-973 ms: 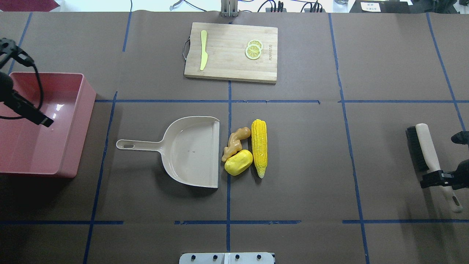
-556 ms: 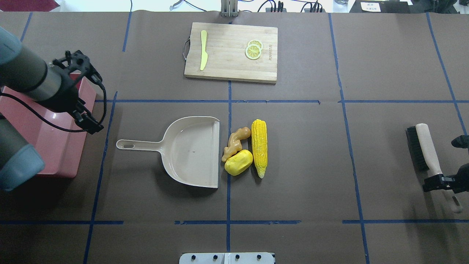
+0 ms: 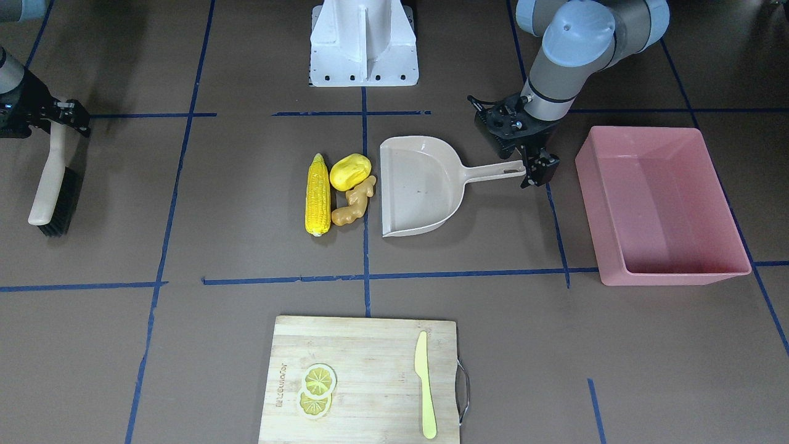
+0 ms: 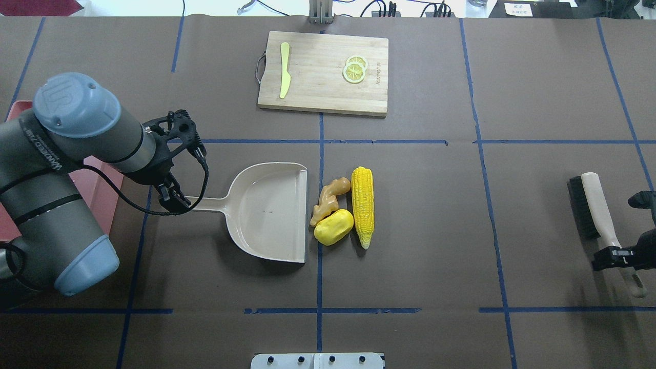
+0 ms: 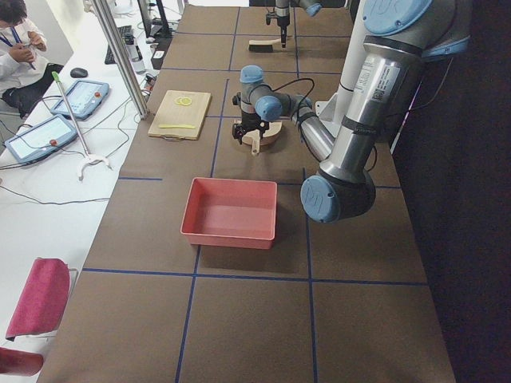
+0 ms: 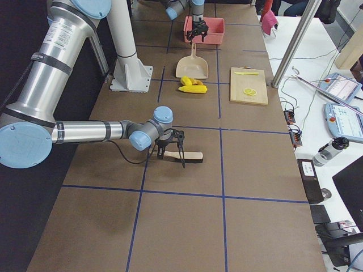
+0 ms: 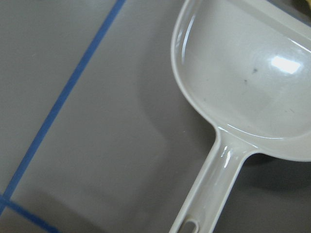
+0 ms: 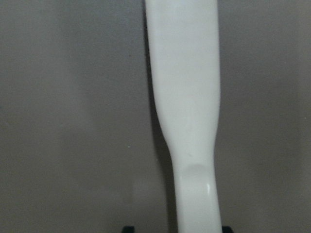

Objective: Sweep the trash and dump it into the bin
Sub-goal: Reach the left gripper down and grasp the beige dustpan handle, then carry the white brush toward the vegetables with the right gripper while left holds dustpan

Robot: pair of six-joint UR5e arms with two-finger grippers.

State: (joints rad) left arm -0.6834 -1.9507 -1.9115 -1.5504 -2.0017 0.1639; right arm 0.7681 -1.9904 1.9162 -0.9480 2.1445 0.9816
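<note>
The trash lies in a cluster beside the mouth of the beige dustpan: a corn cob, a yellow potato and a tan ginger root. My left gripper hovers open over the end of the dustpan handle, holding nothing. The pink bin stands empty beyond that handle and is mostly hidden by my left arm in the overhead view. Far to the other side, my right gripper is open, straddling the white handle of the brush, which lies flat on the table.
A wooden cutting board with lemon slices and a yellow-green knife lies at the far side. The robot base is at the near side. A person sits beyond the table in the exterior left view.
My left arm has swung from above the bin over to the end of the dustpan handle. My right gripper has slid slightly along the brush handle. The trash and dustpan have not moved.
</note>
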